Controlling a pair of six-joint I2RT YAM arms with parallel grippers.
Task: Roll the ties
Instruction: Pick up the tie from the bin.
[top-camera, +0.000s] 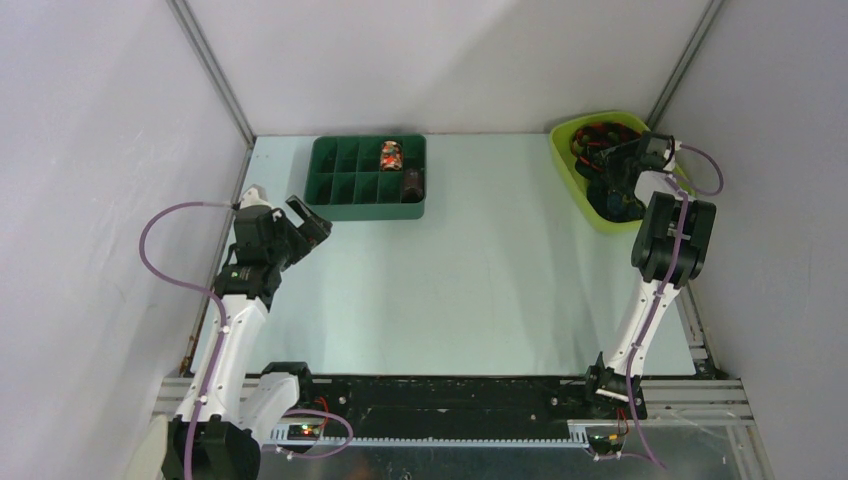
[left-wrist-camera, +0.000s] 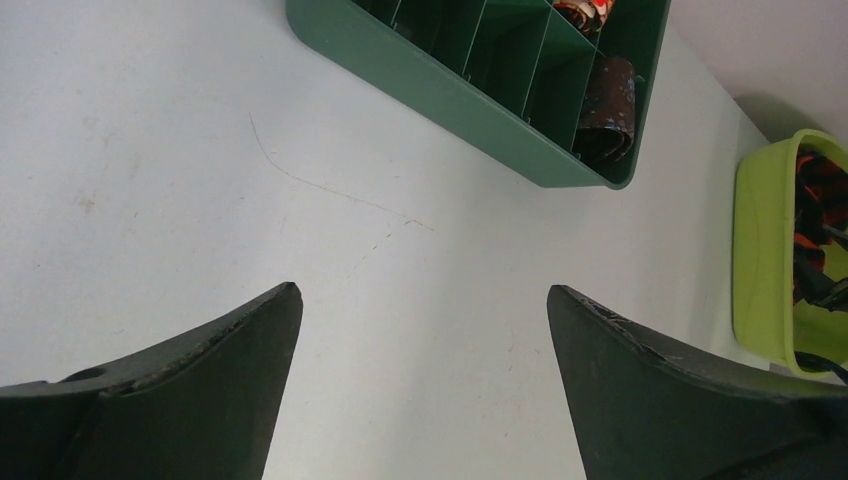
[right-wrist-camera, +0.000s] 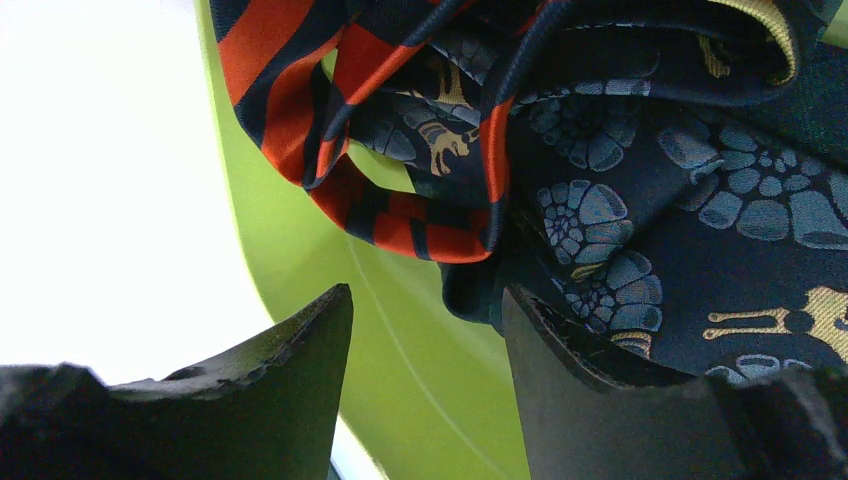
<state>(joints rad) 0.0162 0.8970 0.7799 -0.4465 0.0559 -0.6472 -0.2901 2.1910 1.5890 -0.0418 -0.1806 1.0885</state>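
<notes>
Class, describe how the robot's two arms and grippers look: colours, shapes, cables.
Both arms, left arm and right arm, have white links with black joint housings. A thin purple cable loops along each. The left gripper and right gripper each end in two black, curved, tapering fingers.

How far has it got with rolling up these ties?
Done: a red-orange roll and a dark roll sit in separate compartments of the green tray. In hand: the right end effector is down in the lime bin, jaws apart at the heap of loose ties, nothing clamped. The left end effector hovers open and empty near the tray. Left: that whole heap.
</notes>
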